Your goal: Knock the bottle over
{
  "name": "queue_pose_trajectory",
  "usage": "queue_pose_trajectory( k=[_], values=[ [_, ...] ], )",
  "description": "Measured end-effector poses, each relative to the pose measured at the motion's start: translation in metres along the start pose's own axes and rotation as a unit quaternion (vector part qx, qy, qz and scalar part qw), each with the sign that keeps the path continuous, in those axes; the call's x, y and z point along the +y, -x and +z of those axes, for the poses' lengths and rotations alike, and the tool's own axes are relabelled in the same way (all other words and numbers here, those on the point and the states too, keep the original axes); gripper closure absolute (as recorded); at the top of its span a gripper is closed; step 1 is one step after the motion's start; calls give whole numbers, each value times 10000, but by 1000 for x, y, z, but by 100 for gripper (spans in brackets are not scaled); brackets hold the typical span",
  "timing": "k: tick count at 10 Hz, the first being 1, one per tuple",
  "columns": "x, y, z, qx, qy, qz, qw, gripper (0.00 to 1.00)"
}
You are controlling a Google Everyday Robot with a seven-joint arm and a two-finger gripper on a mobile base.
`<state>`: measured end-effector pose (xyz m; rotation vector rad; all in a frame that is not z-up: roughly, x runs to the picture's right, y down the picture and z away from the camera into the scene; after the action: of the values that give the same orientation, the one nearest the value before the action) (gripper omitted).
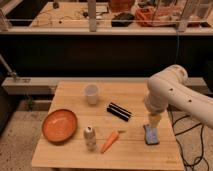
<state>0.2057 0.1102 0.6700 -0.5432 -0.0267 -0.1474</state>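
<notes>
Nearest the front edge of the worktop (131, 153): bottle (90, 136), upright, cap on top, long axis vertical, standing clear of all else. Carrot (109, 142) lies just beside it on the side toward the arm, top end angled away and up-worktop, not touching as far as I can see. Orange bowl (59, 125) sits on the bottle's other side, slightly further back. Blue sponge (150, 134) lies near the opposite side edge, about level with the bottle. Gripper (155, 120) hangs pointing down right above the sponge's far end, well above the surface; whether it is parted or closed I cannot tell. Key relation: bottle lies sideways across the worktop from the gripper and a little nearer the front, well apart, with the carrot in the lane between. My read: a low lateral sweep would meet the carrot first, so contact high on the bottle looks safer, and a push there should topple it easily. Further back: black block (119, 111) mid-worktop, then white cup (91, 93) toward the rear. White arm (167, 87) arcs in above.
</notes>
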Motion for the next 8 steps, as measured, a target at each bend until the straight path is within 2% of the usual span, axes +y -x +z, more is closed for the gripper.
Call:
queue_pose_trajectory(
  k=[3,5,8],
  values=[
    [3,7,-1,-5,4,-131,9999,20],
    [3,29,-1,-49,18,-290,9996,20],
    [10,42,-2,-74,54,-482,9988,20]
  ],
)
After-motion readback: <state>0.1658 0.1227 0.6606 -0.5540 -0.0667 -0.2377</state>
